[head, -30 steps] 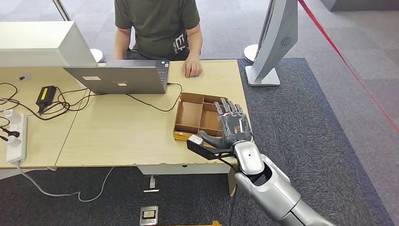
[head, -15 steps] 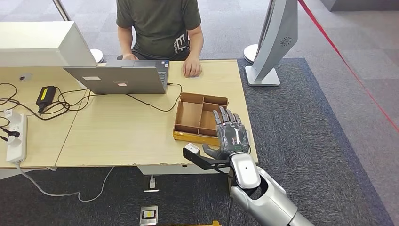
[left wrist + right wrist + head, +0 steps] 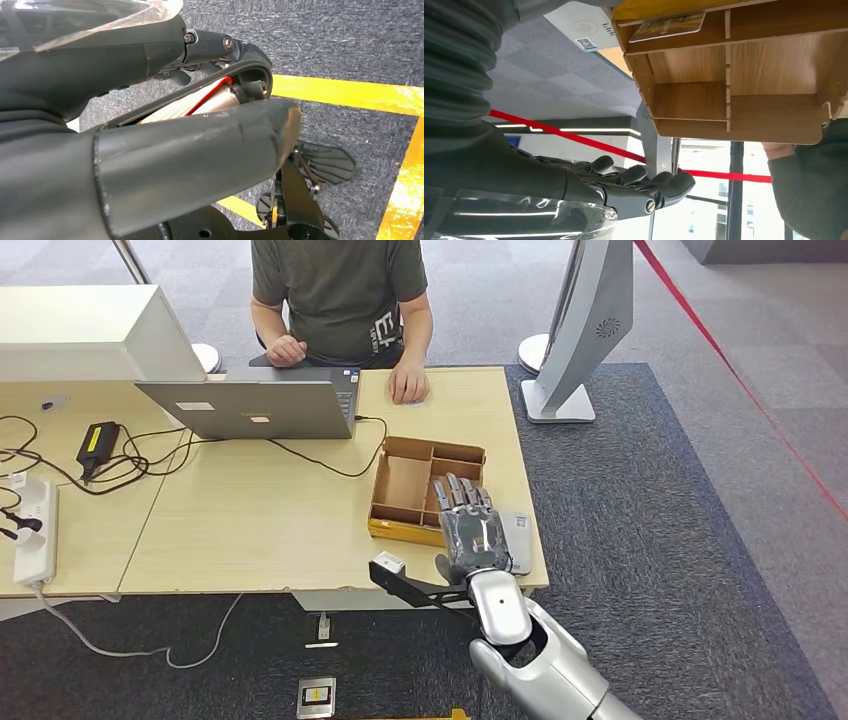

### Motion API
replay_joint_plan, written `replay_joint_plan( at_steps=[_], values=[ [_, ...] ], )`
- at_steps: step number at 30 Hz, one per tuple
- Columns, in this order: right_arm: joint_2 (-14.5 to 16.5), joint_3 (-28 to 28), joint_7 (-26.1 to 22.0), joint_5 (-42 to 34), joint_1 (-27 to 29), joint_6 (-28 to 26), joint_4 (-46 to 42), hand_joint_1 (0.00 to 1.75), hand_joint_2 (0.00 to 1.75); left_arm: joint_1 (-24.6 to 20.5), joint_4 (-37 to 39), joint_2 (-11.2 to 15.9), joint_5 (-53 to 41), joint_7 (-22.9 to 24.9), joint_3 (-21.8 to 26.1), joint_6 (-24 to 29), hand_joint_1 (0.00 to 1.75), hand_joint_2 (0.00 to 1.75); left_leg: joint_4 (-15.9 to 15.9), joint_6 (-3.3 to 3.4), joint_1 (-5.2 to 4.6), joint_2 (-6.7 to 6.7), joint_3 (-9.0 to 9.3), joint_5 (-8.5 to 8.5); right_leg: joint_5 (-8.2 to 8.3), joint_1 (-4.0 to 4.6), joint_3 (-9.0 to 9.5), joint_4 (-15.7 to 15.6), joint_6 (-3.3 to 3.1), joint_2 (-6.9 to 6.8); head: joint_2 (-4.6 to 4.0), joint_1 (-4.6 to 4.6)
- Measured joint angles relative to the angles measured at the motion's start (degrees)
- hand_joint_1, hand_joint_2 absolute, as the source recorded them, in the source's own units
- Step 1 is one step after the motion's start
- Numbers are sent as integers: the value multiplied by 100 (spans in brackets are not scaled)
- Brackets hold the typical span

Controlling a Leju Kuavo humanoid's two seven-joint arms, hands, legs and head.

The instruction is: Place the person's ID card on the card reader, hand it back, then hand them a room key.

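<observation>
R hand (image 3: 472, 532) flat, fingers apart, empty, over compartment box (image 3: 404, 484) near edge.
Card reader (image 3: 517, 538) just right of hand, partly hidden, long axis toward person (image 3: 340, 300). Wrist cam: card (image 3: 667, 26) in box compartment, print unreadable. L hand: can't tell.

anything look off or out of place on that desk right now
Nothing stands out. The wooden divider box sits flat near the table's right edge, with one card lying in a compartment. The card reader lies flat beside it. The right hand hovers over the box, holding nothing. Cables by the laptop are loose but not snagged.
</observation>
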Motion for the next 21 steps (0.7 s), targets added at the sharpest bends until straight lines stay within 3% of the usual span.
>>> replay_joint_plan(
  at_steps=[21],
  values=[
    [384, 38, -27, 21, -326, -202, 976, 0, 175, -2, -1, -1, -14, -24, 1, -23, 0, 0, 0, 0, 1, 0, 0, 0, -2, 2, -1, 0, -2, 0, 1, 1]
  ],
)
